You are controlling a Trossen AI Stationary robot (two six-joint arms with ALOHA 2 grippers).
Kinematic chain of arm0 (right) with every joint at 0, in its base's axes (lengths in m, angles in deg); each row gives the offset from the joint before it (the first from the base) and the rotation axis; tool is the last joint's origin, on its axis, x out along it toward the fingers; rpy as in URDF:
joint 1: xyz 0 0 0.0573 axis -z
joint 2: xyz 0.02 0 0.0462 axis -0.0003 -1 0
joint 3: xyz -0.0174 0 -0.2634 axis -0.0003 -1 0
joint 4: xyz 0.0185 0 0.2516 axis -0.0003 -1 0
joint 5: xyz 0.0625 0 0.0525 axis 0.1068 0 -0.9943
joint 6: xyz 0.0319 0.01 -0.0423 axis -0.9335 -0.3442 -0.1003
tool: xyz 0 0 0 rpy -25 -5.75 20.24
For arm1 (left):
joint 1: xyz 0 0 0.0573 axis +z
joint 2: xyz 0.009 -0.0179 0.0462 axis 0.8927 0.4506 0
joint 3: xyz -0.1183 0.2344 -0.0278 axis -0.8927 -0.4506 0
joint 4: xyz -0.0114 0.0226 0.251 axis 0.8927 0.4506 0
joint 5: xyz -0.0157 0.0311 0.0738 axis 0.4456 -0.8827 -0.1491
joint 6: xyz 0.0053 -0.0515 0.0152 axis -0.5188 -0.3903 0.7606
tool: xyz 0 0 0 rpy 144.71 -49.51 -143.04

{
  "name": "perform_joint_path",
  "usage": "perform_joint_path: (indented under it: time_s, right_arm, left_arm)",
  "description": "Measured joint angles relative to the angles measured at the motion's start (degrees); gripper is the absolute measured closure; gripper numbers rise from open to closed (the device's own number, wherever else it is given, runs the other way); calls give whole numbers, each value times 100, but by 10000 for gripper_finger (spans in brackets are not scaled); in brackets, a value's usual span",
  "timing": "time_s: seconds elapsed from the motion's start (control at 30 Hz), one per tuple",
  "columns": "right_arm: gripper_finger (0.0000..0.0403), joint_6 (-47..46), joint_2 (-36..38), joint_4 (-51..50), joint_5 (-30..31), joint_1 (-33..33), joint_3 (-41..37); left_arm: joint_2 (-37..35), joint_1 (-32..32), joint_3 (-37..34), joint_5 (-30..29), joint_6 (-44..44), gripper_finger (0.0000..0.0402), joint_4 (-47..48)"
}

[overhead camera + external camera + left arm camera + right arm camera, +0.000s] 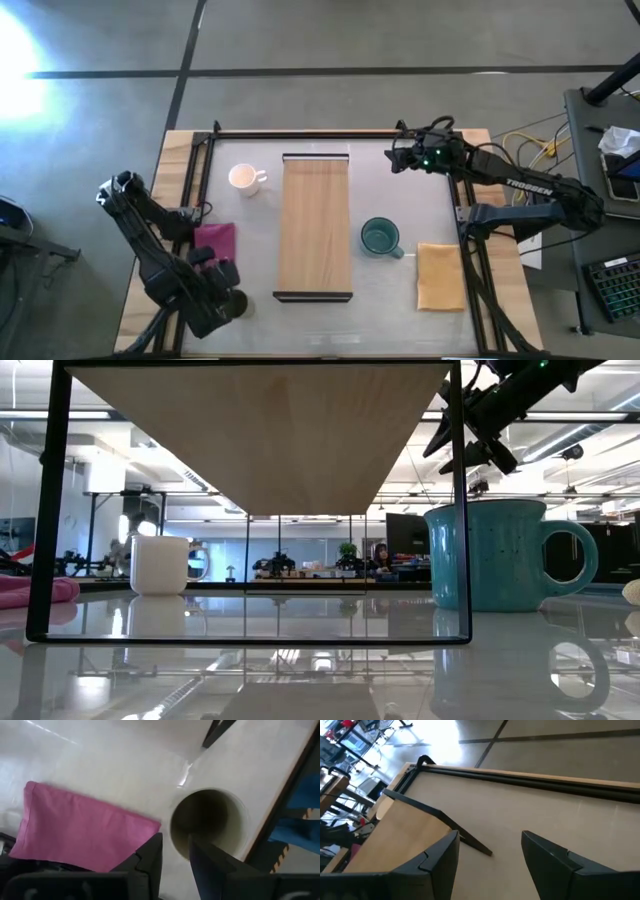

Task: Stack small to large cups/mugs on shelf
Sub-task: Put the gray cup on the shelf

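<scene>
The small dark olive cup [207, 822] stands upright on the table near its front left corner [237, 303], beside the pink cloth. My left gripper [175, 862] is well above the cup, closed to a narrow gap. The white mug [243, 178] stands left of the shelf's far end. The teal mug [379, 236] stands right of the shelf [316, 225], which rests on dark end rails. My right gripper [490, 855] is open and empty, above the table's far right part [400, 158]. My left gripper hovers clear of the cup's rim [176, 847]. The fingers come from above, pointing down. The cup stands upright with its base on the table.
A pink cloth [216, 240] lies left of the shelf, close to my left gripper. An orange cloth [440, 275] lies at the front right. A black frame [300, 133] runs along the table's edges. The table is bare between the shelf and the teal mug.
</scene>
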Motion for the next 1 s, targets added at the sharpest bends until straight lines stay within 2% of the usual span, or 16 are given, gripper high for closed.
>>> perform_joint_path:
  time_s: [0.2, 0.37, 0.5, 1.0]
  right_arm:
    - [195, -5, 0, -1, -15, 0, -64]
    - [195, -20, 0, 1, -10, 2, -64]
    - [195, -119, 0, -3, -3, 2, -66]
    - [195, -242, -4, -8, 138, 2, -66]
  left_arm:
    - [-364, 15, -508, 66, -2, 322, -765]
    - [-598, 15, -953, 108, 0, 322, -904]
    - [-810, 15, -1396, 224, 1, 322, -1492]
    - [-776, 15, -1715, 222, -15, 322, -1666]
